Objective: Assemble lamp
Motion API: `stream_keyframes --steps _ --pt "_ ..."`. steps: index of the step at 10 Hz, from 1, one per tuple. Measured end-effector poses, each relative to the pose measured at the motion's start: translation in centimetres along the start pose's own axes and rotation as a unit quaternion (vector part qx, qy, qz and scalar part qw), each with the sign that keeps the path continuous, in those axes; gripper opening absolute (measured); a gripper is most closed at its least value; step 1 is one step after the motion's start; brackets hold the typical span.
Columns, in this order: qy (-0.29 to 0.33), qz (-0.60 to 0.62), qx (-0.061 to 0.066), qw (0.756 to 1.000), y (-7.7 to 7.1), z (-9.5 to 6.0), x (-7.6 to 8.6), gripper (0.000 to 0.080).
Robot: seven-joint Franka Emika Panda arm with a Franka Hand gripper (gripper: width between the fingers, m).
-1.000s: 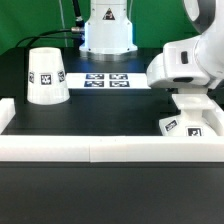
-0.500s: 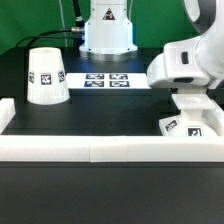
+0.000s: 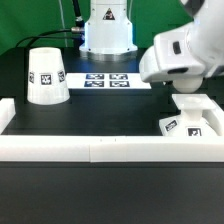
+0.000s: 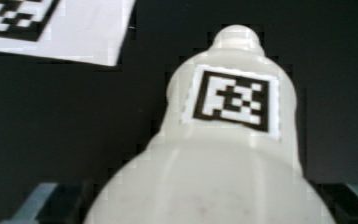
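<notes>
bright even light; wrist view soft, blurred up close.

Arm (image 3: 182,55) bent low, jaws' grip unclear.

Right up close, the bulb (image 4: 202,160) fills the wrist view, white and glossy, wide body nearest the camera and tapering to a narrow tip. A black-and-white square tag (image 4: 238,97) sits on its neck. The gripper (image 4: 190,205) has it clamped, dark fingertips (image 4: 34,203) showing on either flank. Beyond, on the black table (image 4: 51,120), lies a tagged white corner, likely the flat tag sheet.
</notes>
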State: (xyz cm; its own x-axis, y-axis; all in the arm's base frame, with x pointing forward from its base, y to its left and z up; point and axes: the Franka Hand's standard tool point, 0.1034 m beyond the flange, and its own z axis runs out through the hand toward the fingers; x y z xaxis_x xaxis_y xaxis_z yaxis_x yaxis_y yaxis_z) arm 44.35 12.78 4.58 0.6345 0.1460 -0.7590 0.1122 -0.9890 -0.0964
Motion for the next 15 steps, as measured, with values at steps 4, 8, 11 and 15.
stream_keyframes --steps 4,8,11,15 --pt "0.019 -0.027 0.011 0.999 1.4 -4.5 -1.2 0.0576" --pt "0.140 -0.034 0.003 0.990 1.8 -5.2 0.2 0.0576" --pt "0.267 -0.058 -0.016 0.962 3.4 -6.6 0.0 0.0576" --pt "0.405 -0.067 -0.044 0.911 5.6 -8.5 -0.5 0.0576"
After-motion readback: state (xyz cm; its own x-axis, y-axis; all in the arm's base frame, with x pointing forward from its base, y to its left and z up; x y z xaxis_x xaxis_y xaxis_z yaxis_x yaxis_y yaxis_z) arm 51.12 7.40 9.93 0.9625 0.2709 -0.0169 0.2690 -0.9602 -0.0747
